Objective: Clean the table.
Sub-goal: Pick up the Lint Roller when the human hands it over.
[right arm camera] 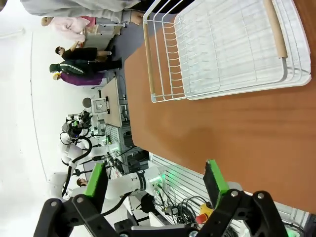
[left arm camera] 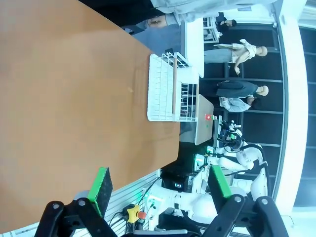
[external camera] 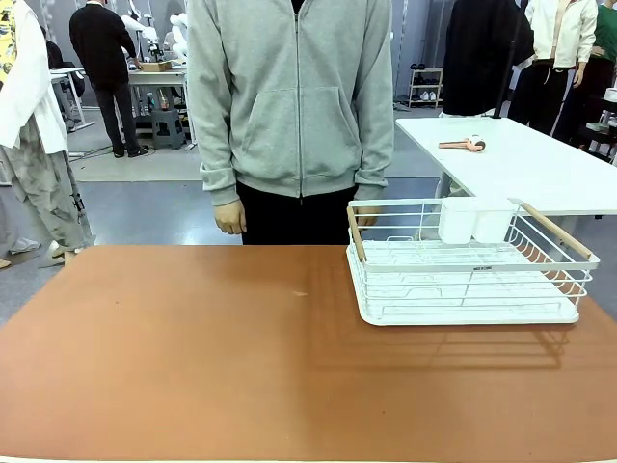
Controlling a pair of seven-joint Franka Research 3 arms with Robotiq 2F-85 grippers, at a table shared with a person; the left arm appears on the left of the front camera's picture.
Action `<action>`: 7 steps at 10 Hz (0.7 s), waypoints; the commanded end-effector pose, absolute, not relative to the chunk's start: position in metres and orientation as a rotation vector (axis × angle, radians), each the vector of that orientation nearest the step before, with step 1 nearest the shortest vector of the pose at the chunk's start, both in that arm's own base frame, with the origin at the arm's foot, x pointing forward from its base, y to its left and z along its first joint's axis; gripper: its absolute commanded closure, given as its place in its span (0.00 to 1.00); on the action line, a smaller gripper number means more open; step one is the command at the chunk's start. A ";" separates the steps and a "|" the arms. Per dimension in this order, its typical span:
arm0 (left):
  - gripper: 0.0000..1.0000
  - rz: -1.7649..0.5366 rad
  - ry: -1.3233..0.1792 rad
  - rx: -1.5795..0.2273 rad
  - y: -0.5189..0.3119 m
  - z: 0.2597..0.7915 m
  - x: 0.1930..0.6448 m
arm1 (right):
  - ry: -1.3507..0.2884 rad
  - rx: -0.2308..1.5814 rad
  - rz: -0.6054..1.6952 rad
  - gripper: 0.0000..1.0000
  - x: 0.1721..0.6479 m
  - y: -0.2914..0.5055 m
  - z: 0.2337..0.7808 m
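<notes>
The tabletop spreads out ahead of both arms. A white dish rack sits on its far right part, long axis left to right, nearer the right tool. Both that tool and the left tool stand with fingers apart, holding nothing.

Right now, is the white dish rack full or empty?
Empty: the dish rack shows bare wires, save its white cup.

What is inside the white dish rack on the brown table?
A white cutlery holder sits at the far side of the dish rack; no dishes stand on its wires. The holder's opaque walls hide whatever may be inside it.
</notes>
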State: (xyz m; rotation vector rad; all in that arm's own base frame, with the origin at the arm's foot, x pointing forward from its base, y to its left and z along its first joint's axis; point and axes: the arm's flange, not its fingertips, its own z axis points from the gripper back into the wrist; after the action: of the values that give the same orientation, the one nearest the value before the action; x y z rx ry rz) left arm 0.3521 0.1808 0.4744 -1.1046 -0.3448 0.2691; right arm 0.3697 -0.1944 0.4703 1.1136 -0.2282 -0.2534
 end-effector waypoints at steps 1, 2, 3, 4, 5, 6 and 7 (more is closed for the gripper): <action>0.00 0.236 -0.352 -1.129 0.182 0.473 0.356 | -0.240 1.127 -0.227 0.00 0.377 -0.186 0.470; 0.00 0.246 -0.360 -1.129 0.182 0.473 0.356 | -0.244 1.140 -0.236 0.00 0.378 -0.188 0.467; 0.00 0.260 -0.364 -1.126 0.182 0.473 0.356 | -0.248 1.154 -0.260 0.00 0.378 -0.193 0.463; 0.00 0.236 -0.361 -1.126 0.179 0.473 0.357 | -0.244 1.162 -0.262 0.00 0.378 -0.192 0.458; 0.00 0.269 -0.336 -1.110 0.179 0.471 0.355 | -0.220 1.131 -0.261 0.00 0.378 -0.188 0.464; 0.00 0.269 -0.336 -1.110 0.179 0.471 0.355 | -0.220 1.131 -0.261 0.00 0.378 -0.188 0.464; 0.00 0.269 -0.336 -1.110 0.179 0.471 0.355 | -0.220 1.131 -0.261 0.00 0.378 -0.188 0.464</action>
State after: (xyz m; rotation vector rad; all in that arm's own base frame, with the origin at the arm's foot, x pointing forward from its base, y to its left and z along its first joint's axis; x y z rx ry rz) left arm 0.3561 0.1773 0.4702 -1.1062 -0.3319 0.2687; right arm 0.3798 -0.1885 0.4608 1.1342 -0.2182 -0.2741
